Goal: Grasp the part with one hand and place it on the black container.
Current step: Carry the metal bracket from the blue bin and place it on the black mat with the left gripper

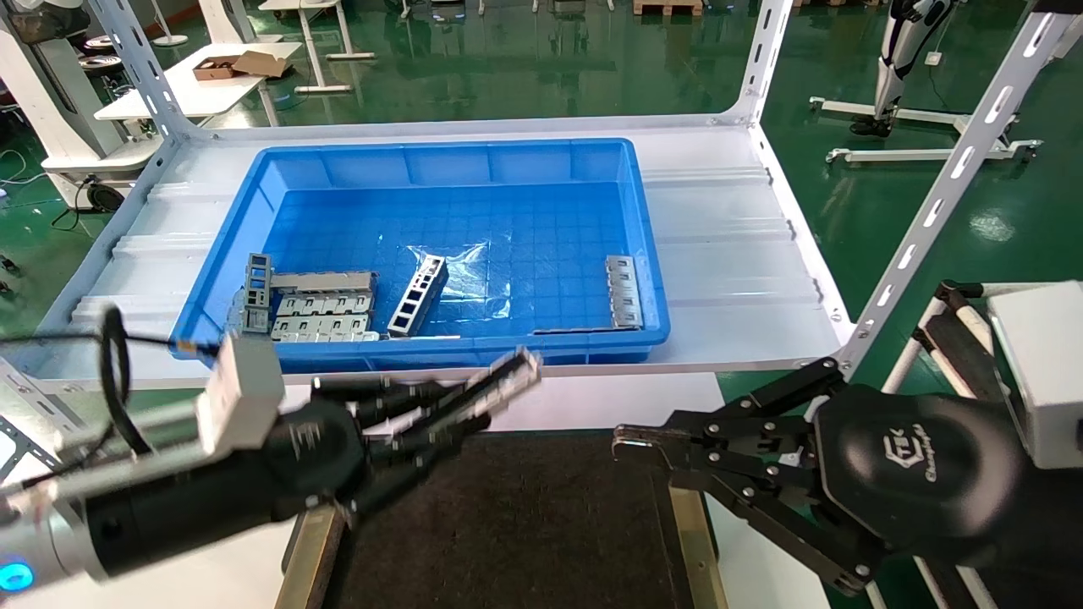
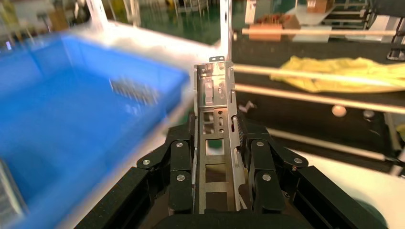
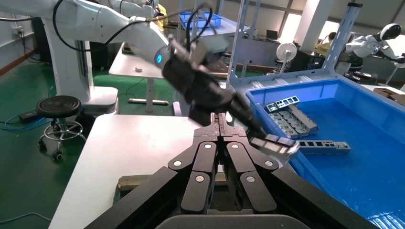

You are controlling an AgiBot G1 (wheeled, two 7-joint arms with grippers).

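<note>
My left gripper (image 1: 447,416), a black hand on a white arm at the lower left, is shut on the part (image 1: 501,382). The slim silver-grey bar sticks out forward, above the far edge of the black container (image 1: 525,524). In the left wrist view the part (image 2: 215,90) sits lengthwise between the closed fingers (image 2: 177,167) of the left gripper (image 2: 216,138). The right wrist view shows the left hand (image 3: 200,88) and the part (image 3: 276,144) just ahead. My right gripper (image 1: 628,440) is shut and empty over the container's right side; its closed tips also show in the right wrist view (image 3: 219,120).
A blue plastic bin (image 1: 423,150) stands on the white rack behind the container. It holds a grey ladder-like piece (image 1: 419,296) and flat silver plates (image 1: 321,315). Slanted white rack posts (image 1: 948,186) rise at the right. The container has brass strips (image 1: 694,541) along its sides.
</note>
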